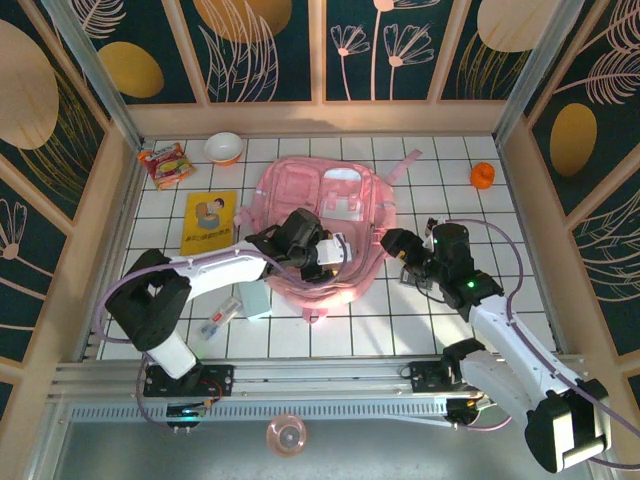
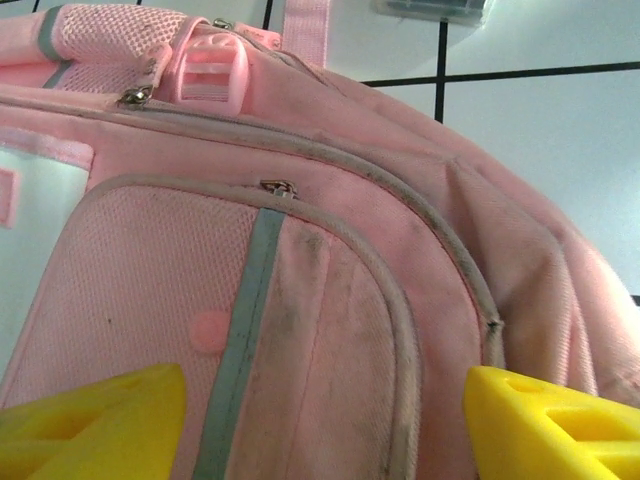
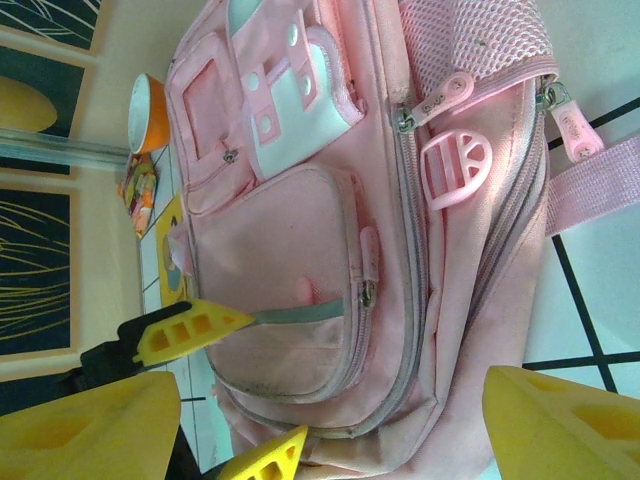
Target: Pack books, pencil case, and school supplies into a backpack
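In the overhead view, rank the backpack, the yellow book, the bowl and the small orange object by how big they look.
Largest to smallest:
1. backpack
2. yellow book
3. bowl
4. orange object

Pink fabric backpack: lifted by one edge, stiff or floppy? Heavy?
Probably floppy: the soft pink fabric backpack lies slumped and creased, so a one-edge lift would likely sag and fold. It looks flat, so probably light. Pushed on the white tiled table, it may bunch up rather than slide whole.
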Tool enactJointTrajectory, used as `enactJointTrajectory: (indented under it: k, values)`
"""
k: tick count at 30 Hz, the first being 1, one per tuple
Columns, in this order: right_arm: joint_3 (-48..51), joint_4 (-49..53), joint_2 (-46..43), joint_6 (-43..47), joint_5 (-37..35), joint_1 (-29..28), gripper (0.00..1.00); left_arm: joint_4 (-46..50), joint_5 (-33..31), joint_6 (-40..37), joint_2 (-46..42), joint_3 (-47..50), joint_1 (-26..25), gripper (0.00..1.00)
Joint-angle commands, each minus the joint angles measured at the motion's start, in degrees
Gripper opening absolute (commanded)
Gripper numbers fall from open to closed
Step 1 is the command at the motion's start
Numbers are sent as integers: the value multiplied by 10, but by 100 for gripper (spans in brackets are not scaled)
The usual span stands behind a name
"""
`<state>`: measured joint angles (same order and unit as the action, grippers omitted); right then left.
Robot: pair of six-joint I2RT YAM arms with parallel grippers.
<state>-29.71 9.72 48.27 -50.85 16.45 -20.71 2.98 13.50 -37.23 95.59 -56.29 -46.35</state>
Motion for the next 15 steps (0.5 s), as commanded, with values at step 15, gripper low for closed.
enactJointTrajectory:
  k: [15]
  values:
    - [0,2,4,37,-3,3,79,-83,-115,-45,90,-3,-3,67]
